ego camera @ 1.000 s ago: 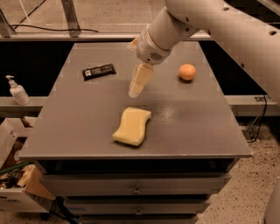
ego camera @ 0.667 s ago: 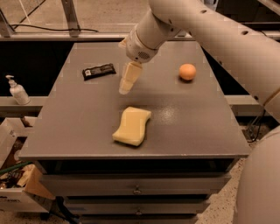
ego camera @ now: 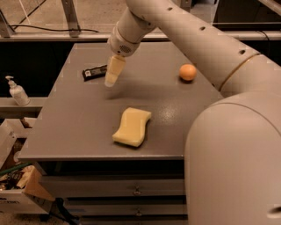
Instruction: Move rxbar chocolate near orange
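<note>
Gripper (ego camera: 109, 82) hanging low, spread fully open, covering right end of rxbar chocolate (ego camera: 94, 72) just left; orange (ego camera: 187, 72) well off right.

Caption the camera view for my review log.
Hand hovers beside the rxbar at the table's far left; orange far right, sponge near front.

A grey tabletop (ego camera: 79, 127) fills the middle under dim, warm light (the pincer (ego camera: 110, 81) hangs over its far left part), with grey drawers (ego camera: 137, 191) beneath its front edge. To the left a white pump bottle (ego camera: 17, 92) stands on a low ledge (ego camera: 22, 105), and an open cardboard box (ego camera: 26, 191) sits lower down by the corner. Behind, a metal post (ego camera: 70, 17) rises from the pale speckled floor (ego camera: 96, 13), where a dark cable (ego camera: 52, 30) trails.
</note>
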`<state>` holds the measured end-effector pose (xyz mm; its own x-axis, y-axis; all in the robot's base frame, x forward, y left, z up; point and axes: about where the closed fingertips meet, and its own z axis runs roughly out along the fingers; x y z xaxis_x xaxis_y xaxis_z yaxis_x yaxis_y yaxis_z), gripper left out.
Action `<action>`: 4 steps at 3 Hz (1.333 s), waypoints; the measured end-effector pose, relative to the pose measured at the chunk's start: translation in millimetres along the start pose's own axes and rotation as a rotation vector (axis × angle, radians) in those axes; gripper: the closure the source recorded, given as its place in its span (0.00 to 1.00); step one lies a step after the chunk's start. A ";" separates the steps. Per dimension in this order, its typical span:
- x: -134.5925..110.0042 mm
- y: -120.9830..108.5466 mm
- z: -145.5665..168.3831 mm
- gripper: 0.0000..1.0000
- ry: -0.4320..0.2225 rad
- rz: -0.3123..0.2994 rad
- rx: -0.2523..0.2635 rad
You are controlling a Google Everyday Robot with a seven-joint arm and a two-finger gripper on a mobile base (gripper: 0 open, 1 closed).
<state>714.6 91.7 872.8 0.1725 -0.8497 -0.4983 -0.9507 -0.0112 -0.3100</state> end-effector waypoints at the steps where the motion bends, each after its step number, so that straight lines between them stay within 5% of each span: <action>1: -12.3 -16.5 19.8 0.00 0.039 0.042 -0.016; 4: -16.1 -8.4 30.5 0.00 0.111 0.077 -0.058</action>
<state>727.6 121.6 858.8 0.0718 -0.9023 -0.4252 -0.9738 0.0289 -0.2258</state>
